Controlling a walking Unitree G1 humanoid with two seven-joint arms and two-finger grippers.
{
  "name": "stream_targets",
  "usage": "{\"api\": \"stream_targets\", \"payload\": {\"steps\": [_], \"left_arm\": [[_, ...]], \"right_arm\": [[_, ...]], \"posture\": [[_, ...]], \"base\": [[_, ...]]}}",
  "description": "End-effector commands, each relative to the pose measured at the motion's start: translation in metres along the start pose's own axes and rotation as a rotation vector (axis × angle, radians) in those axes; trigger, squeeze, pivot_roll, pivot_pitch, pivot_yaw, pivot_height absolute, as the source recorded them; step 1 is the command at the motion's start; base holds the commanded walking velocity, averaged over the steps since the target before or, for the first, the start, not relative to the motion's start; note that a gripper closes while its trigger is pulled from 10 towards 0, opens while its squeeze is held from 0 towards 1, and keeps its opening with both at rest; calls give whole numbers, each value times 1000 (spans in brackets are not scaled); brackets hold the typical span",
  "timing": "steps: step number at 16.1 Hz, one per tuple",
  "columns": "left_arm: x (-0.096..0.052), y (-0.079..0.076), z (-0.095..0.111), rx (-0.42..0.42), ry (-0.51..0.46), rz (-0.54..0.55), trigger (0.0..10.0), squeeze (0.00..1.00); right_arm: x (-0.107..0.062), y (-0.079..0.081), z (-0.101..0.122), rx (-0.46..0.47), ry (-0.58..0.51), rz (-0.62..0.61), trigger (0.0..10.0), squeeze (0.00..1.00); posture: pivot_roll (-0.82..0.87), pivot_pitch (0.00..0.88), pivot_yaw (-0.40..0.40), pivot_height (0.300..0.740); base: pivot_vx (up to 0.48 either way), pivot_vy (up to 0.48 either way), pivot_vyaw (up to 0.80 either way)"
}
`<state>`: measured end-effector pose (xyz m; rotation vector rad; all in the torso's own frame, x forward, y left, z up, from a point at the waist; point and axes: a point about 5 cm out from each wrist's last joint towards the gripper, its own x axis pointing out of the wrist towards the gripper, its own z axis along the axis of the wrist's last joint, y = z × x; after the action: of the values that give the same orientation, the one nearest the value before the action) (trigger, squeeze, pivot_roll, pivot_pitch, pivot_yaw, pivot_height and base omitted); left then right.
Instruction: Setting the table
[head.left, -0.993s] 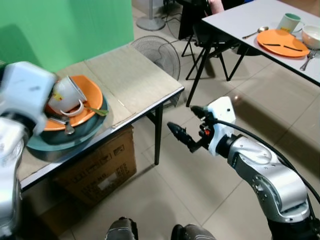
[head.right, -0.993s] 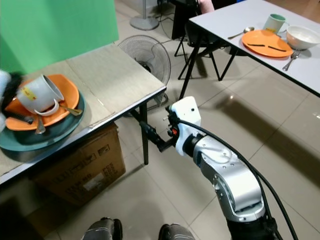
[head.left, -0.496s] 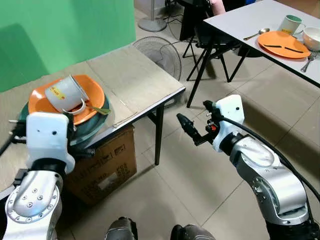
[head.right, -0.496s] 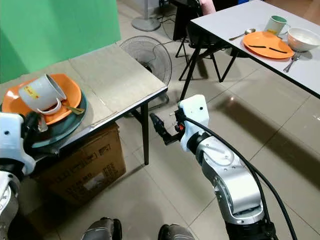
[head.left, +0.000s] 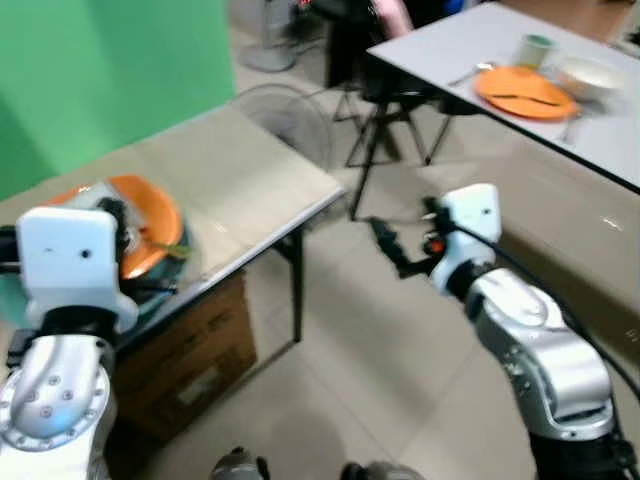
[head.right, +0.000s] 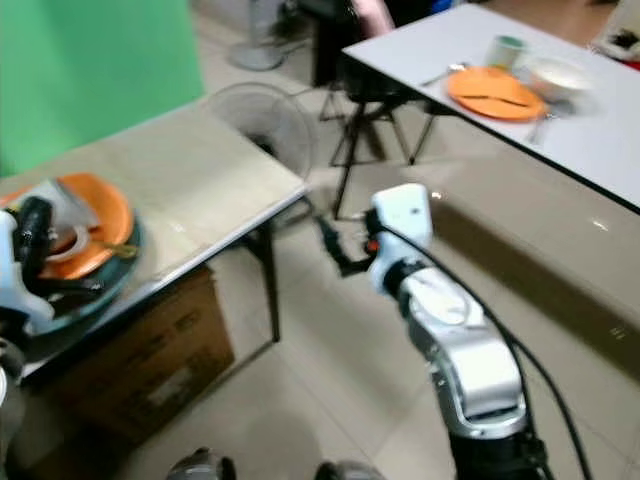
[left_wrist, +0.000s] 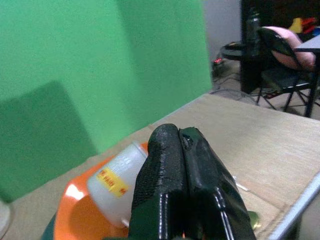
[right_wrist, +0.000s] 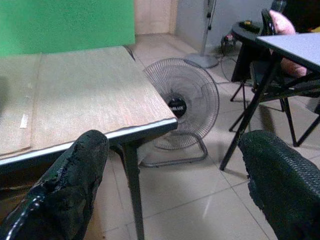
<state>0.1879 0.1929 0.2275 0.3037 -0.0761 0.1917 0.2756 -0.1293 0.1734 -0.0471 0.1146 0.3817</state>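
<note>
An orange plate (head.right: 100, 215) lies on a dark teal plate (head.right: 110, 280) at the near left of a wooden table (head.left: 240, 180). A white mug (left_wrist: 117, 172) with a yellow label lies tipped on the orange plate. My left gripper (head.right: 32, 222) is over that plate, right by the mug, its black fingers (left_wrist: 170, 165) pressed shut with nothing between them. My right gripper (head.left: 390, 245) hangs open in mid-air over the floor past the table's corner, its fingers (right_wrist: 75, 185) wide apart. A white table (head.left: 600, 130) at the far right carries a second orange plate (head.left: 520, 90), a green mug (head.left: 535, 48) and a bowl (head.left: 590, 75).
A cardboard box (head.left: 190, 340) sits under the wooden table. A floor fan (right_wrist: 187, 102) stands beyond the table's far corner. Black chairs (head.left: 385, 90) stand by the white table. Tiled floor (head.left: 400, 380) lies open between the two tables. A green screen (head.left: 100, 70) backs the wooden table.
The whole picture has shifted and blurred, so the camera moved. My left gripper has hardly moved. My right gripper stays open over the floor.
</note>
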Motion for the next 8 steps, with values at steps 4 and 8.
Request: {"api": "stream_targets", "payload": {"steps": [4, 8], "left_arm": [[-4, 7, 8, 53, -32, 37, 10000, 0], [-4, 4, 11, 87, -51, 10, 10000, 0]], "right_arm": [[10, 15, 15, -27, -51, 116, 10000, 0], [13, 23, 22, -32, -68, 211, 10000, 0]], "posture": [[42, 105, -49, 740], [57, 106, -55, 740]], "base": [[391, 0, 800], [389, 0, 800]]}}
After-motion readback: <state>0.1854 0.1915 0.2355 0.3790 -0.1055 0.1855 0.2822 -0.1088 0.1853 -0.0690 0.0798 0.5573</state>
